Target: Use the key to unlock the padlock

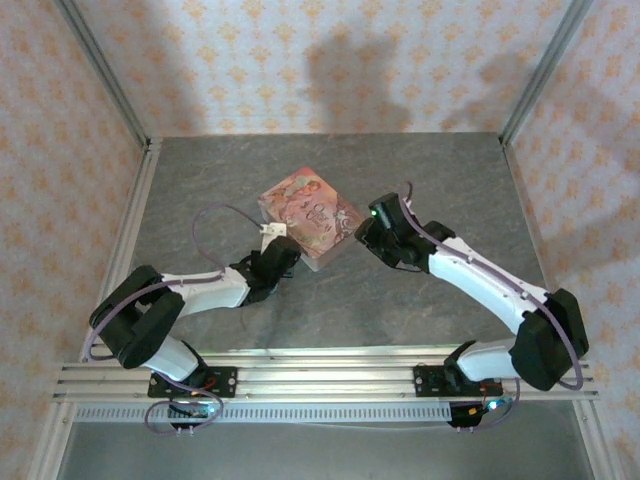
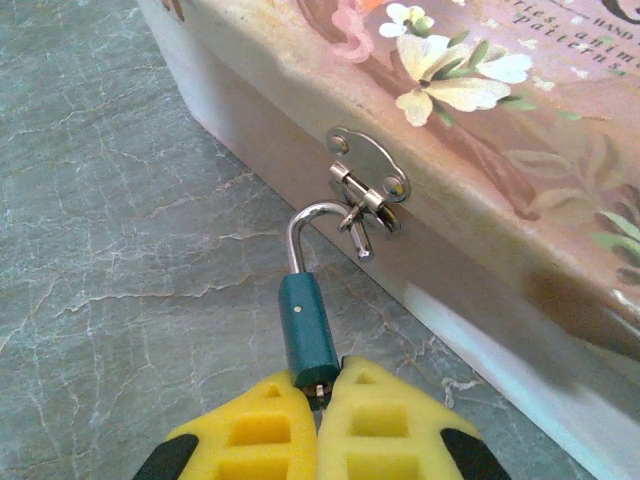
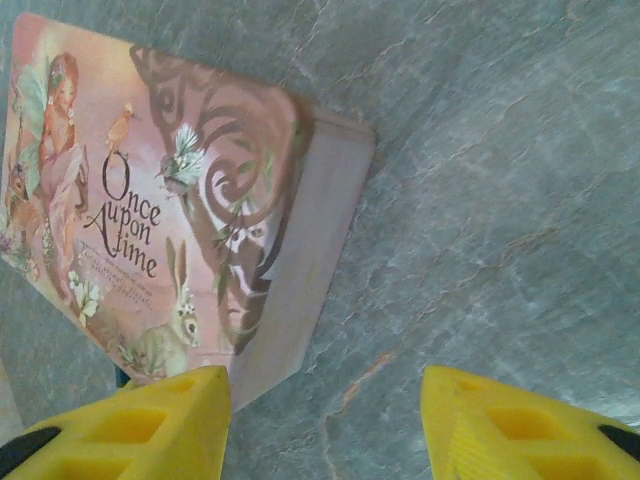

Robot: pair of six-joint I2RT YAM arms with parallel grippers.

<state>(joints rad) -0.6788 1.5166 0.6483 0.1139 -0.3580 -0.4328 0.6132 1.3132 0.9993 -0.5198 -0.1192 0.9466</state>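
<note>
On the table (image 1: 200,180), my right gripper (image 3: 322,400) hangs spread beside the tin (image 1: 310,218); my left gripper (image 2: 322,378) pinches the key in the base of the padlock (image 2: 307,325), hooked in the tin's hasp (image 2: 372,172). Its shackle (image 2: 300,225) looks sprung: next, I judge, careful unhooking.

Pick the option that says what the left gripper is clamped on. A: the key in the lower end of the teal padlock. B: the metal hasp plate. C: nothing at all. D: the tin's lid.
A: the left wrist view shows the left gripper pinched shut on the key in the bottom of the teal padlock, whose shackle reaches up to the hasp on the tin.
</note>
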